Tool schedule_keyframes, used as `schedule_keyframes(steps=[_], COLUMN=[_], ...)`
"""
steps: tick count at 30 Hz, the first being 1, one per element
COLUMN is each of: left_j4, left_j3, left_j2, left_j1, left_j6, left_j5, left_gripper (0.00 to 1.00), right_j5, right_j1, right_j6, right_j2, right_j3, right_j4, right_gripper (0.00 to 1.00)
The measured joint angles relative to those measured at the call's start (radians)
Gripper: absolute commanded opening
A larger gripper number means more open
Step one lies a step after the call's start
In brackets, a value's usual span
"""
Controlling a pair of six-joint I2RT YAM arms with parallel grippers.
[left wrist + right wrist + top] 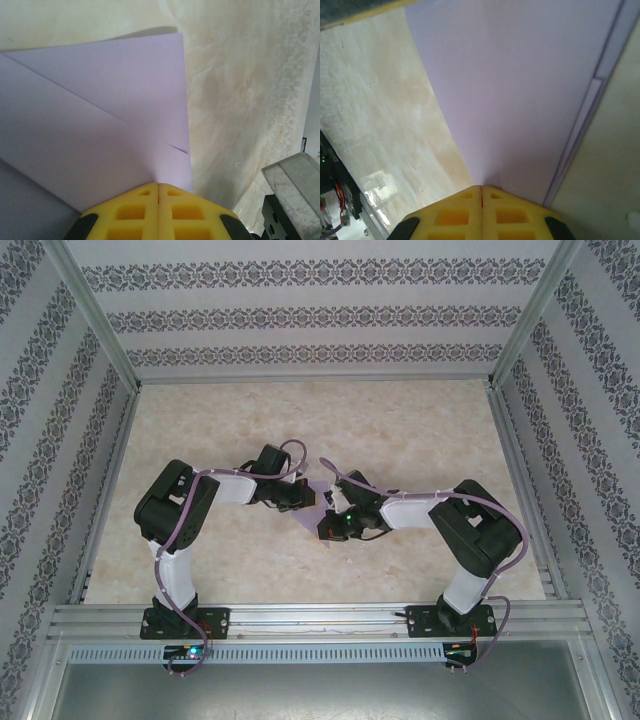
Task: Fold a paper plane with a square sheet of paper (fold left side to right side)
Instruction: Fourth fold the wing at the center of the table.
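The lilac paper [100, 125], already creased into overlapping flaps, lies between the two arms near the middle of the marbled table [400, 430]. The left gripper [158, 186] is fully closed, its yellow jaws pressed together on one edge of the sheet. The right gripper [481, 188] is likewise closed, its tips pressing on top of the sheet at another edge. For the left-to-right fold to come out well, the edges should be matched before any crease is pressed. The sheet should be held taut but not stretched, and both pinches placed near the edge, so that the thin paper is neither torn nor crumpled.
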State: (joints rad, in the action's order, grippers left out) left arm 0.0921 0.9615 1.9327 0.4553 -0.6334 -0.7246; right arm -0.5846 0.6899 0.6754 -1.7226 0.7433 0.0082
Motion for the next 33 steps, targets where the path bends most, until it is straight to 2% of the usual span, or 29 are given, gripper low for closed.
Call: schedule_keyframes(steps=[28,31,33], left_j4=[-0.002,-0.008,-0.018], left_j3=[0.000,0.000,0.000], left_j2=[-0.003,-0.012,-0.021], left_j1=[-0.002,-0.004,-0.004], left_j6=[0.000,0.000,0.000], left_j5=[0.000,0.021,0.034], left_gripper=[0.00,0.05,0.06], right_j5=[-0.020,-0.032,-0.040], right_j1=[0.015,0.014,0.006], right_j6=[0.037,0.037,0.035], right_j2=[0.111,0.150,0.186], right_j3=[-0.152,-0.175,-0.185], right_j4=[0.061,0.018,-0.024], right_gripper=[0.00,0.00,0.05])
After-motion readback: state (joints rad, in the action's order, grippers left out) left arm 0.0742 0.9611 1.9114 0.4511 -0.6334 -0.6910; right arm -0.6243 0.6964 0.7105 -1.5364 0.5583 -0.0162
